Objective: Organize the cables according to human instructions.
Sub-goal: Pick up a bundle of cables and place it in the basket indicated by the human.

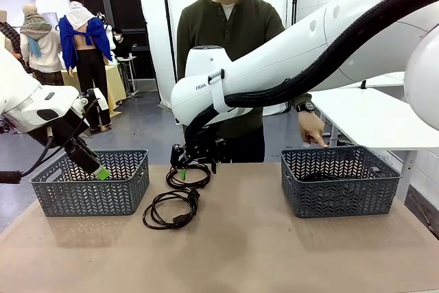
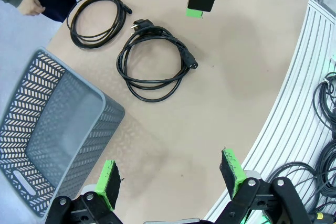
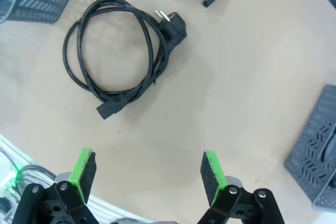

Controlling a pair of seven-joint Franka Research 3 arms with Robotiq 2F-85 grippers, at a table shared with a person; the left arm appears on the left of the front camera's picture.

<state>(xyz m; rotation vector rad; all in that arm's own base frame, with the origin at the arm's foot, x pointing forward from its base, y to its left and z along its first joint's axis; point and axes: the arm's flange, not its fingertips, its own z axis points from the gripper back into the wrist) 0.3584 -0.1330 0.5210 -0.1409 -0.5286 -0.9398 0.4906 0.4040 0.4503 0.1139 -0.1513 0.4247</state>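
– Two on the worktop: nearer cable, farther cable, both coiled. Why there?
– Unsorted, I judge. Both pincers gape, empty. The right pincer hangs above the farther cable, and the left pincer is beside the left basket. The person's hand points at the right basket: probable destination.

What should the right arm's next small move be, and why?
Probably move the right gripper over the nearer cable coil and lower it onto a strand. Its jaws stand open and empty above the table; that coil and the farther coil lie loose on it, and the person's hand points at the right basket, suggesting a cable goes there. Which coil is meant is unclear.
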